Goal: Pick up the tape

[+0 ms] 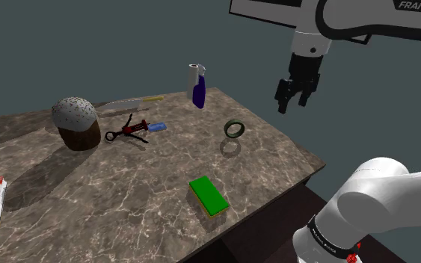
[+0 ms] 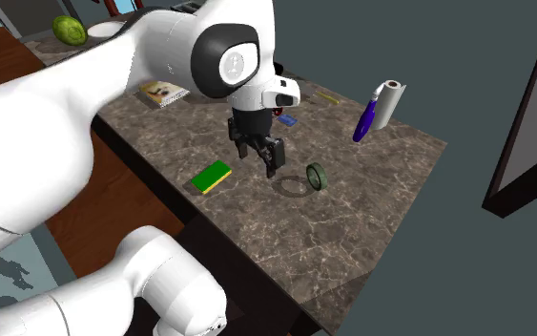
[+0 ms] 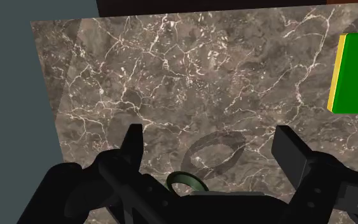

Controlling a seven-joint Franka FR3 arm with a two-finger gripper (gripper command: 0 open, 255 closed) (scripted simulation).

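Two jaws apart, empty, high over green tape ring (image 1: 235, 128); marble table (image 1: 126, 187) beneath.

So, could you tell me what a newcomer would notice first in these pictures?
The open black gripper hangs above the dark marbled table, close to a small green tape ring. A bright green block lies toward the table's near edge in the shoulder view, and a blue spray bottle tilts at the far edge.

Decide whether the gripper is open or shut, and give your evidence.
Open: in the wrist view the gripper shows its two black fingers wide apart, clasping nothing.
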